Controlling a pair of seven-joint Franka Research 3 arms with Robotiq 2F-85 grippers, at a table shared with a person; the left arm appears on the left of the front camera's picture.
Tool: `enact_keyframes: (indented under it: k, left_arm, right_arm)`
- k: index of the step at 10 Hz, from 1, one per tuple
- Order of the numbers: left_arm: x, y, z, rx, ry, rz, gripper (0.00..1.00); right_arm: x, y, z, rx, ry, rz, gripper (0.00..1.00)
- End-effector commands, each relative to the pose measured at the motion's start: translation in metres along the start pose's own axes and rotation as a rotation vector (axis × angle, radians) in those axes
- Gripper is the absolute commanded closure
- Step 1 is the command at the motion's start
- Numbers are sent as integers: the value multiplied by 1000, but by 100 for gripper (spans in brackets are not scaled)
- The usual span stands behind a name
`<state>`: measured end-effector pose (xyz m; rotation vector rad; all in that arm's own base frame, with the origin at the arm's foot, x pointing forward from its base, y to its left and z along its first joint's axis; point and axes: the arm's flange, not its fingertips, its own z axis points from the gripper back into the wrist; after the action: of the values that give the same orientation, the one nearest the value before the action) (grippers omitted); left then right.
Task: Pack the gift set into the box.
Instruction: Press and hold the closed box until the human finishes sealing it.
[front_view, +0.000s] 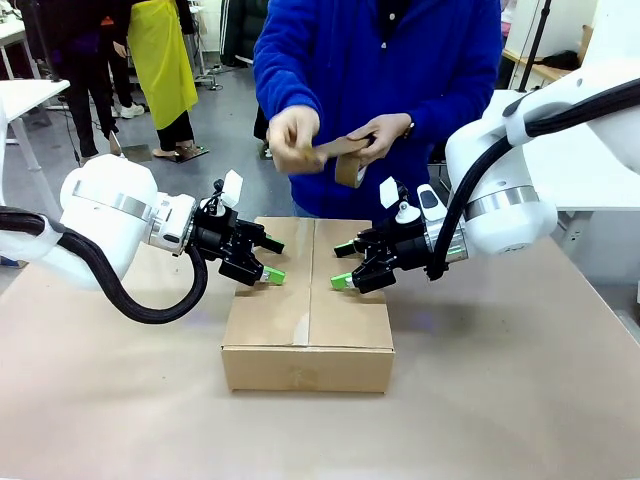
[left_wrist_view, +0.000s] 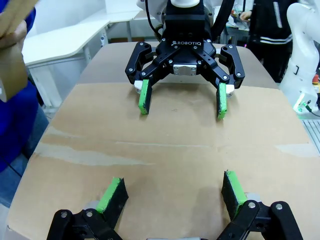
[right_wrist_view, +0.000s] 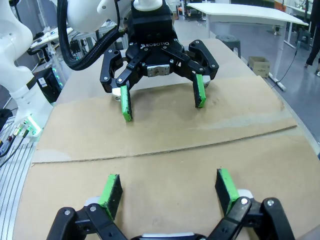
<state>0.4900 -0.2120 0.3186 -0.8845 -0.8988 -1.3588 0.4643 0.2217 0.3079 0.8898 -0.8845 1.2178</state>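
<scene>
Brown cardboard box (front_view: 308, 310) lying shut beneath both grippers, flaps folded flat, seam running between them. Left gripper (front_view: 270, 260) spreading wide, grasping nothing, green pads (left_wrist_view: 114, 195) pressing down on the flap nearest its arm. Right gripper (front_view: 343, 266) likewise splayed and empty, pads (right_wrist_view: 226, 185) bearing on the opposite flap, facing the left one across the seam. Beyond both grippers, person's hands (front_view: 295, 138) gripping a roll of brown tape (front_view: 351, 165) above the box's far edge.
</scene>
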Motion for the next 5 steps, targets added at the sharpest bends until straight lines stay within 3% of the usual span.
enact_keyframes:
  k: [1, 5]
  left_arm:
    - [-2, -3, -2, -13, -2, 4, 0]
    - [-2, -3, -2, -13, -2, 4, 0]
  right_arm:
    - [0, 1, -2, -17, 20, 10, 0]
    - [0, 1, -2, -17, 20, 10, 0]
